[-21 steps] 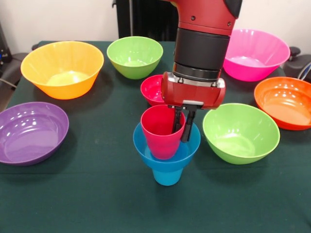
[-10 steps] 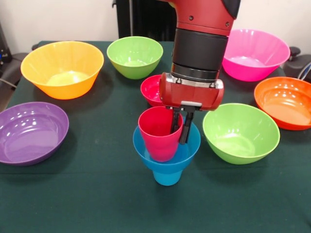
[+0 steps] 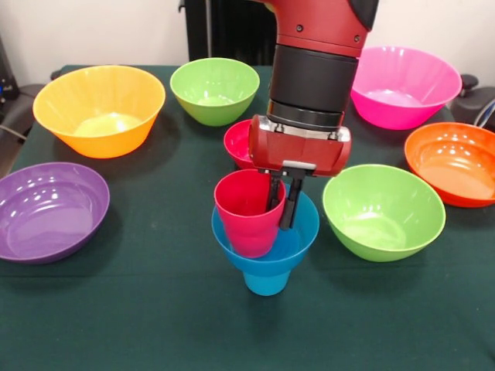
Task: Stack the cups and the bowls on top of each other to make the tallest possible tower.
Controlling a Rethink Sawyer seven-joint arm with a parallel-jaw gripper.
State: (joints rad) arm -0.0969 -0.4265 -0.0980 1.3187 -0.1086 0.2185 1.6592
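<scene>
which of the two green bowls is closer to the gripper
The green bowl just beside the gripper and the blue bowl; the other green bowl sits far back, next to the yellow-orange bowl.

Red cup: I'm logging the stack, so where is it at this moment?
In the front view the red cup sits tilted inside the small blue bowl, centre of the table, gripped at its rim by the end effector.
</scene>
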